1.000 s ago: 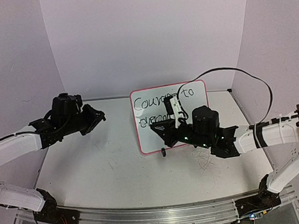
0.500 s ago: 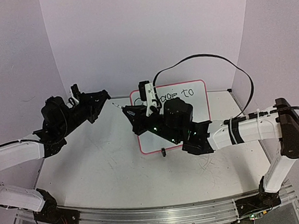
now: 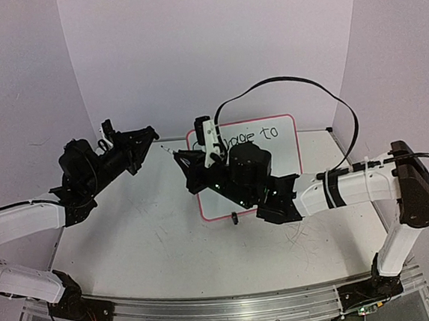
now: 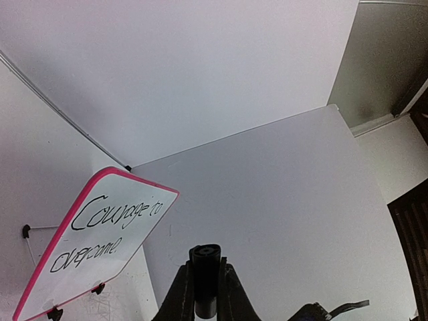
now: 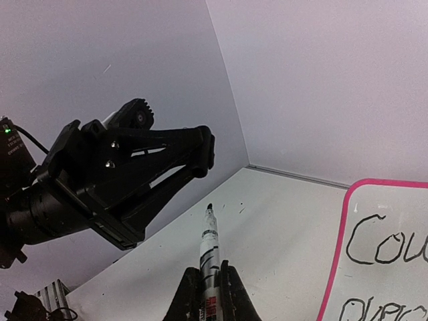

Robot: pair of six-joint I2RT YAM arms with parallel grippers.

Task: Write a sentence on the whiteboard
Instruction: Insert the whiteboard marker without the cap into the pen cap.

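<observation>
Whiteboard [image 4: 100, 234] reads "Courage to overcome"; your right hand [image 5: 210, 275] clamps the marker [image 5: 208, 251], left hand [image 4: 205, 273] pinches its cap [image 4: 204, 257], so recapping seems left.

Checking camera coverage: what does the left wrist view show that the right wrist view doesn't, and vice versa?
Left wrist only: the whiteboard's full text, "Courage to overcome", its black clip feet, and a black cap pinched in the left gripper. Right wrist only: the uncapped marker in the right gripper, aimed toward the left gripper. Both: the whiteboard's pink frame and the white table.
</observation>
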